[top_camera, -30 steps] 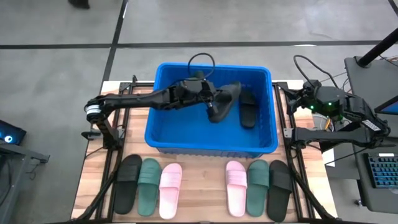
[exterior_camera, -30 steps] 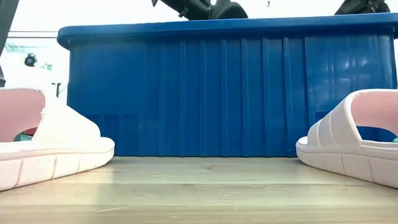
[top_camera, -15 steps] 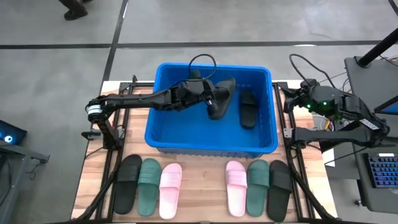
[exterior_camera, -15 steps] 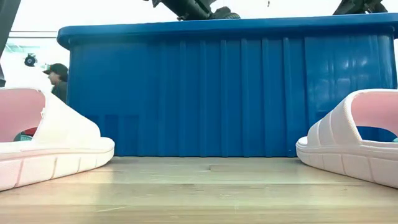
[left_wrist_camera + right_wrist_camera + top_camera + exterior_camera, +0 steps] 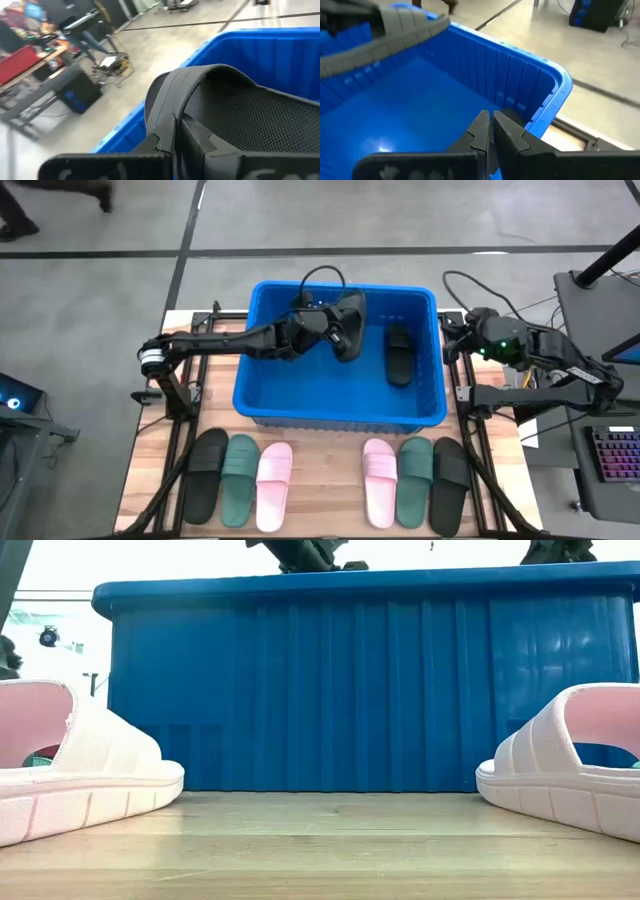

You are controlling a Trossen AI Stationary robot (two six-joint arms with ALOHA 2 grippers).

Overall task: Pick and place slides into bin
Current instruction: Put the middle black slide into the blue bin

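The black slide held by the left tool hangs over the far middle of the blue bin, its strap pinched between the closed fingers, as the left wrist view shows with the sole stretching away from the tool above the bin's rim. A second black slide already lies on the bin floor just to the right of it. Six more slides wait on the worktop in front of the bin in two groups of three: black, green and pink on the left, pink, green and black on the right. The right tool hovers at the bin's right rim with its fingers pressed together and empty, its wrist view looking across the bin toward its far right corner. The main risk seems to be the release: the held slide looks tilted, though the overhead angle makes that hard to judge, and if let go from this height it may bounce, land on edge against the far wall, or come down across the slide already inside. A second risk is crowding, since both arms are close over the same bin, and a sideways swing by either could clip the rim or the other arm.
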